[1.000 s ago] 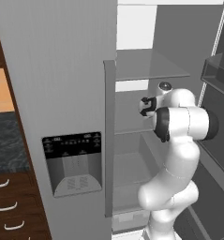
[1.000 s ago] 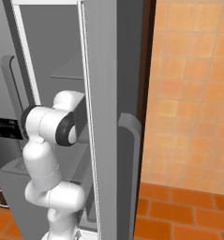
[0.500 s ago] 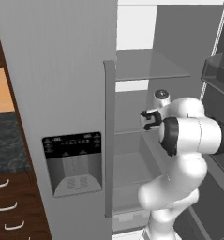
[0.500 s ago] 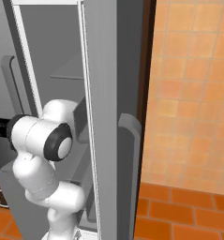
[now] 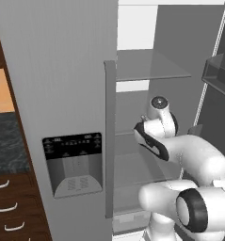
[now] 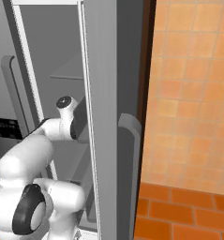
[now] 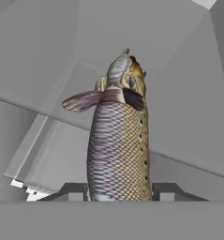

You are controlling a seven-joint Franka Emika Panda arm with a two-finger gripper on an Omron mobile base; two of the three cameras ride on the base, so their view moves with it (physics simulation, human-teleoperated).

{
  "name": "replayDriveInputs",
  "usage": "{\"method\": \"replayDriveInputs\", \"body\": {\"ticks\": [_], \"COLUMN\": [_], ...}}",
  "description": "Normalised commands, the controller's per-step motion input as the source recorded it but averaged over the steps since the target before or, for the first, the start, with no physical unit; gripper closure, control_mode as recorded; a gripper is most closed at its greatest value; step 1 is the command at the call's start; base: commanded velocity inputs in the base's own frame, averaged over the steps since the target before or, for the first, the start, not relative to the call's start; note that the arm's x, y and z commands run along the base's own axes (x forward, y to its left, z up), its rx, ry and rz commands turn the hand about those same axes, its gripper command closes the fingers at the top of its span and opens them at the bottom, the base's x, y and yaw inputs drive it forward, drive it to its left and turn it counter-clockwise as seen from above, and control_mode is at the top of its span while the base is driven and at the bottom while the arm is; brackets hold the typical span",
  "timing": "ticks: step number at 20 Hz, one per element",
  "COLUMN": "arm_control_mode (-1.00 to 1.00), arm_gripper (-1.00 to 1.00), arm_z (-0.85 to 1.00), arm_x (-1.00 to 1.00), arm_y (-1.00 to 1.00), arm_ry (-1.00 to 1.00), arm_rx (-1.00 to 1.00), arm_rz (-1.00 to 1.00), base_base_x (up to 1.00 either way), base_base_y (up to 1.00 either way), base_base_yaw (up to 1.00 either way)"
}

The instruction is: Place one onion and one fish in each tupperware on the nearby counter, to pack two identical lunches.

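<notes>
Fish in the jaws, arm reaching into the fridge.

I'm seeing the gripper clamping the fish around its middle in the hand view, head pointing away toward the fridge interior. Left base view is giving me the counter left of the fridge; right base view is showing an orange tiled wall right of it.

1. White arm — smooth, rounded, glossy shells from link to link.
2. Dark bands ring the joints; one black ring sits at the big round elbow cap low in the left base view.
3. A small round dark-grey cap tops the wrist end.
4. Gripper — two small dark, blocky finger tips in the hand view.
</notes>
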Motion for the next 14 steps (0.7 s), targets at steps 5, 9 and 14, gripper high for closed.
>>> {"method": "replayDriveInputs", "body": {"ticks": [5, 9, 14], "arm_control_mode": [-1.0, -1.0, -1.0], "arm_gripper": [1.0, 1.0, 1.0], "arm_z": [0.56, 0.83, 0.75], "arm_x": [-1.0, -1.0, -1.0], "arm_y": [-0.01, 0.0, 0.0], "arm_ry": [-0.11, -0.21, -0.06], "arm_rx": [0.23, 0.16, 0.0], "arm_rz": [-0.03, -0.01, 0.0], "base_base_x": [0.0, 0.0, 0.0], "base_base_y": [0.0, 0.0, 0.0], "base_base_yaw": [0.0, 0.0, 0.0]}}
